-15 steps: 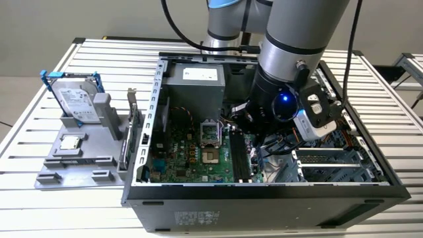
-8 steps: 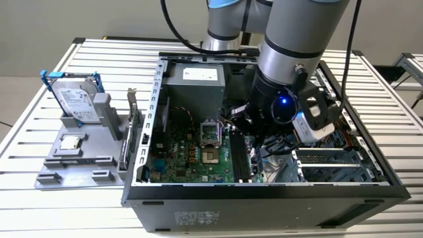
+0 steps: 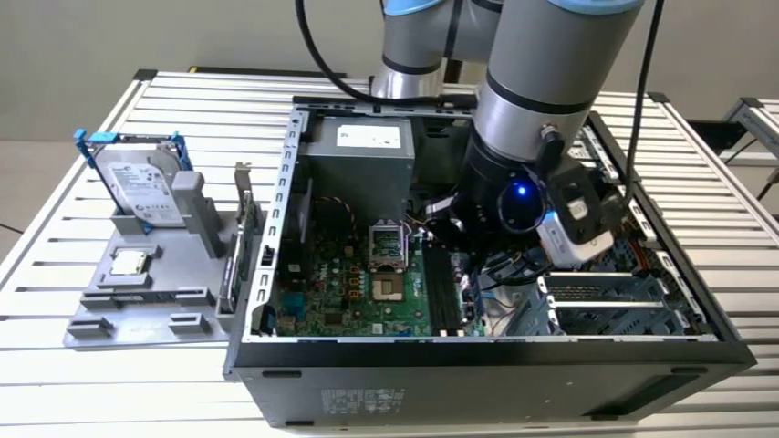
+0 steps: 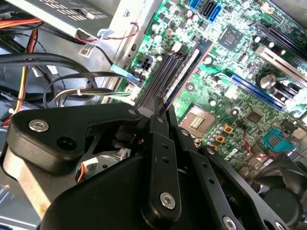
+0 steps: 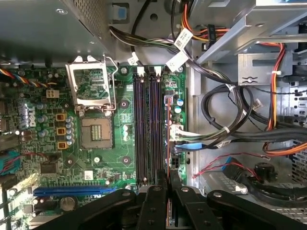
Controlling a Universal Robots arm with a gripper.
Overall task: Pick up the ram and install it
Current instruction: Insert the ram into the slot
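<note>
The ram (image 5: 169, 139) stands on its long edge, pinched near its middle between the pressed-together fingers of the gripper (image 5: 168, 178). In the second wrist view it shows as a thin strip with a blue and orange edge (image 4: 189, 72) running away from the gripper (image 4: 162, 109). It lies parallel to the dark memory slots (image 5: 147, 129), over them, near the open processor socket (image 5: 93, 129). Whether its lower edge already sits in a slot I cannot tell. The slots and socket belong to the green motherboard (image 3: 353, 283), which lies in the bottom of the open computer case (image 3: 487, 374) at the centre of the exterior view. Bundled black, orange and yellow cables (image 5: 225, 110) run along the case wall next to the ram. The grey arm (image 3: 548, 82) comes down from the upper edge of the exterior view into the case. Towards the exterior view's left, a grey holder (image 3: 146, 310) on the slatted table (image 3: 36, 365) carries a silver hard drive (image 3: 140, 192) in blue brackets and a small square processor chip (image 3: 130, 263), both well apart from the case interior.
</note>
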